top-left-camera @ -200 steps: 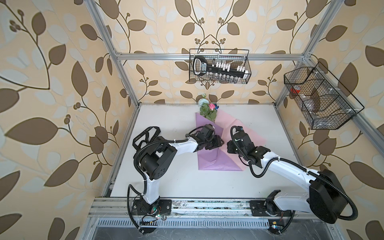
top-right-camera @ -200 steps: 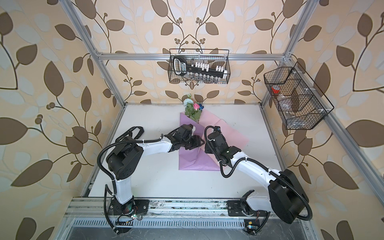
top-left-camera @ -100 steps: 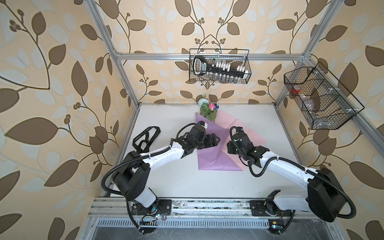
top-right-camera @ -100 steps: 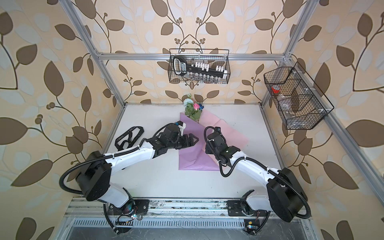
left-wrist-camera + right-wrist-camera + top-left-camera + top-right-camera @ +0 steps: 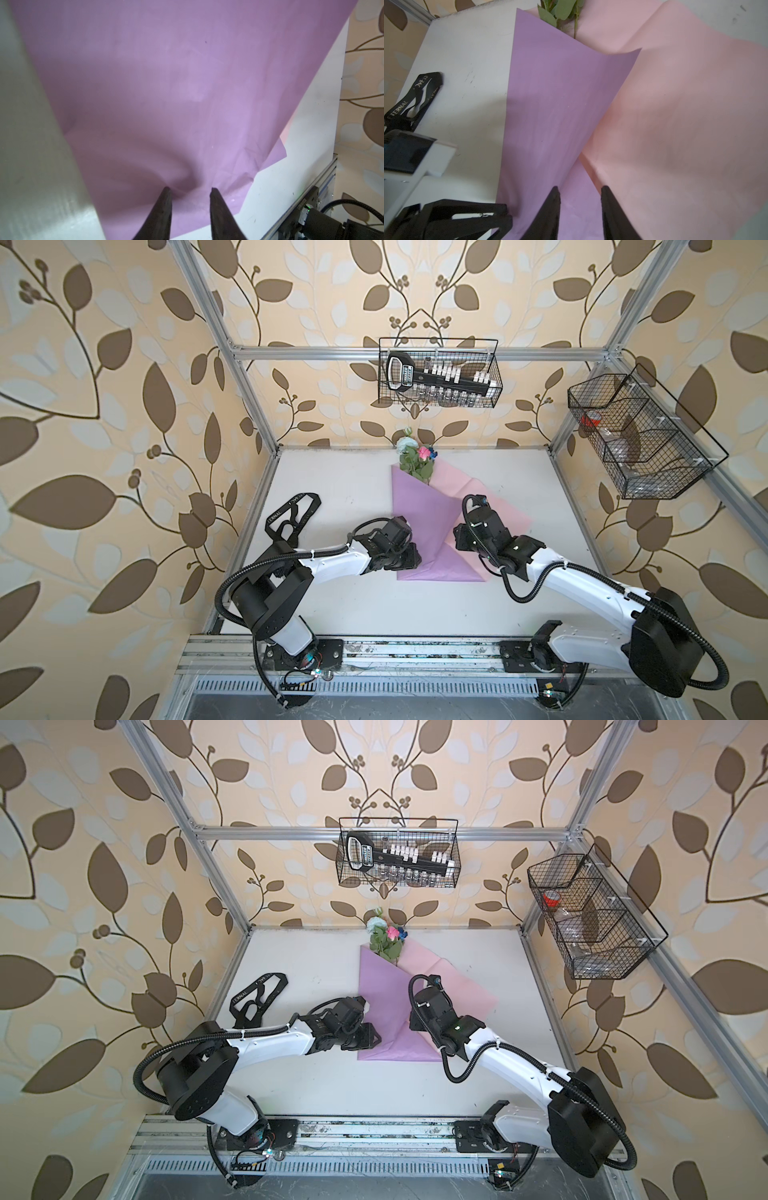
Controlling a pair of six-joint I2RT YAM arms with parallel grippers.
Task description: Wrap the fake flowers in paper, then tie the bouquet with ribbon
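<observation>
1. On the bench [image 5: 353,614], the bouquet [image 5: 415,456] is lying at the far edge, its stems going under the lilac paper [image 5: 415,510].
2. The left arm [image 5: 332,568] is now working at the sheet's near corner; half a second ago it was reaching farther up.
3. The left jaws are standing a little apart, pressing the paper, which is puckering between them.
4. The right jaws are keeping their place, narrowly apart, holding nothing visible.
5. The ribbon [image 5: 291,514] is lying untouched, so wrapping is probably still going on, not tying.
</observation>
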